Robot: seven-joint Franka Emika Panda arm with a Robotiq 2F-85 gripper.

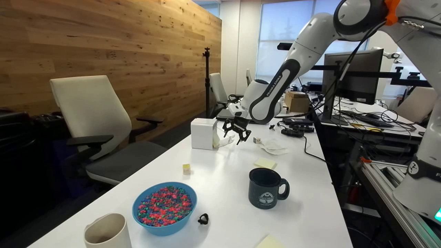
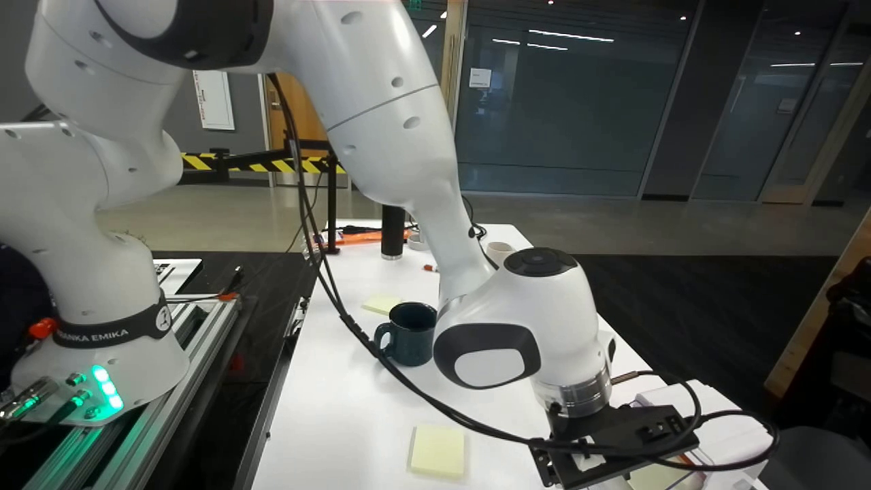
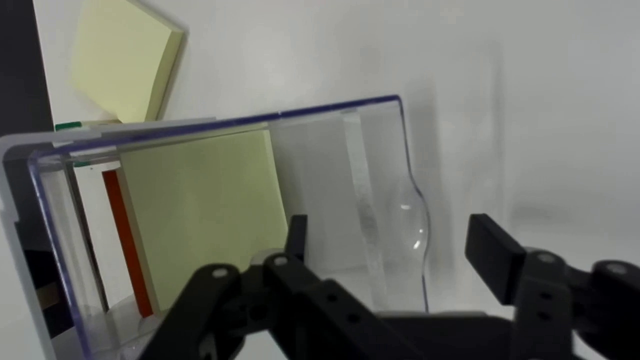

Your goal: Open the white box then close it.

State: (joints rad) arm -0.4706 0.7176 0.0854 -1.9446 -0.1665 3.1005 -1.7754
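The white box [image 1: 202, 134] stands upright near the table's far left edge in an exterior view; it also shows partly behind the wrist in an exterior view [image 2: 738, 430]. In the wrist view a clear plastic drawer-like part [image 3: 325, 165] sticks out of the box's white shell [image 3: 17, 300], with a yellow note pad [image 3: 205, 200] inside. My gripper [image 1: 232, 138] is beside the box's open side, low over the table. In the wrist view the gripper [image 3: 387, 245] is open, one finger over the drawer, the other beyond its front edge. That edge runs between them, apparently untouched. Its fingertips are hidden in an exterior view.
A dark mug [image 1: 263, 193], a blue bowl [image 1: 165, 230] of small beads and a cream cup [image 1: 122, 237] stand towards the near end. A yellow note pad [image 1: 265, 163], small blocks [image 1: 186, 169] and crumpled clear wrapping [image 1: 274, 148] lie about. Black cables [image 1: 296, 130] lie along the right.
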